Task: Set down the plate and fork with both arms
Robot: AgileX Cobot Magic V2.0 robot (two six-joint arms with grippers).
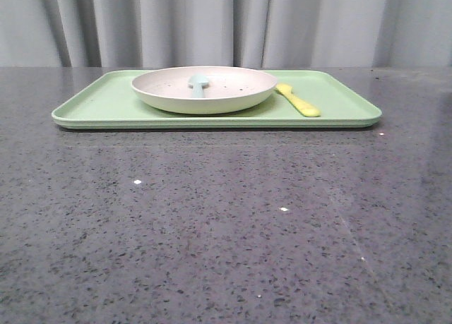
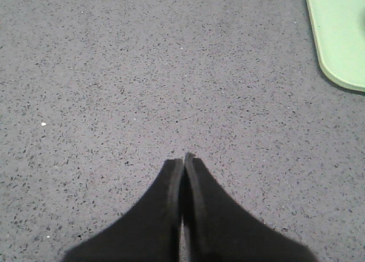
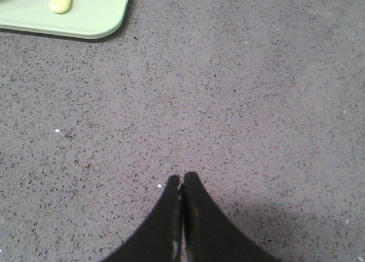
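Both grippers, left gripper (image 2: 183, 159) and right gripper (image 3: 182, 178), are hovering pinched together, empty, well apart from the speckled off-white round plastic plate (image 1: 204, 89) and yellow plastic fork (image 1: 297, 100), which appear already placed on the pale green rectangular tray (image 1: 106, 102).

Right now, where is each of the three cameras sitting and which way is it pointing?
Front view: low, looking forward over the speckled grey stone table at the pale green rectangular tray carrying the speckled off-white round plate and the small yellow plastic fork; no arm shows.
Left wrist view: looks down at the table past the shut black left gripper.
Right wrist view: looks down past the shut black right gripper.
Shared: all views catch the tray; front and right wrist views share the fork.
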